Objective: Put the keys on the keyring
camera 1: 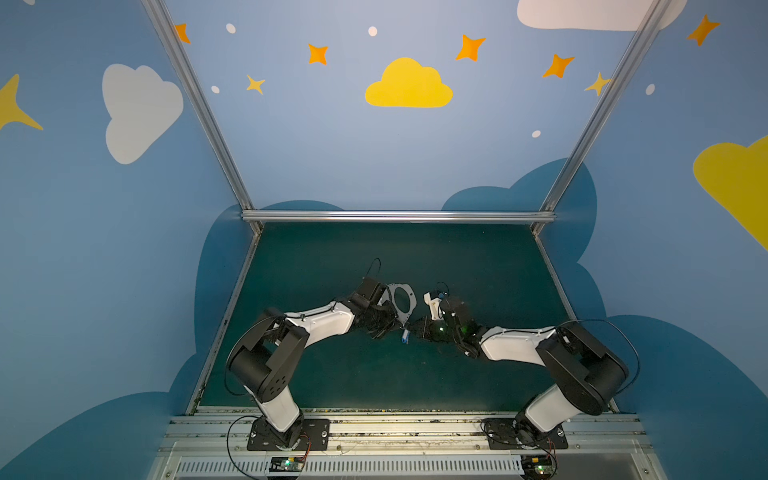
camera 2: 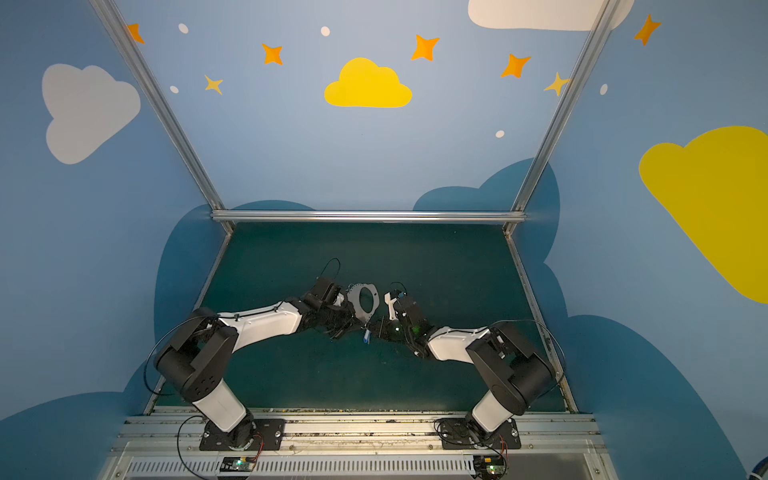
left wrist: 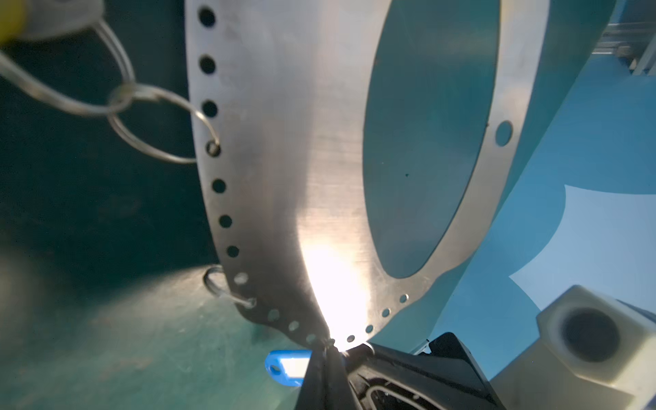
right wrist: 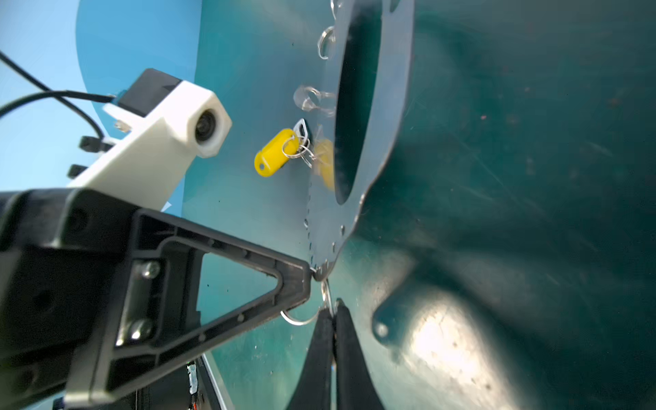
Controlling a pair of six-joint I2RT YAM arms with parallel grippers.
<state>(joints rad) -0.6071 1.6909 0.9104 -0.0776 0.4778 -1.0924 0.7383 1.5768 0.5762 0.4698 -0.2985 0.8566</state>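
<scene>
Two closed grippers meet at the keyring [left wrist: 301, 159]: left gripper [left wrist: 326, 349] clamps its tip, right gripper [right wrist: 333, 309] pinches a split ring [right wrist: 297, 322] beside it, near the blue-tagged key [left wrist: 287, 367]

High over the near side, the stereo head looked down and forward. Both top views took in the whole mat [camera 1: 374, 257] [camera 2: 332, 257], the back wall [camera 1: 395, 166], the left arm [camera 1: 320, 322] and the right arm [camera 1: 515, 343], nearly alike, just shifted sideways. Down low, the left wrist camera [right wrist: 170, 131] sat right up against the keyring [left wrist: 284, 159], and the right wrist camera [left wrist: 585, 340] stared straight back! That one hung a little further off, looking along its own fingertips [right wrist: 355, 355], which were pinched on a split ring [right wrist: 297, 323]. Both wrist views shared the plate's narrow tip, seen from opposite faces; all four caught the keyring.
</scene>
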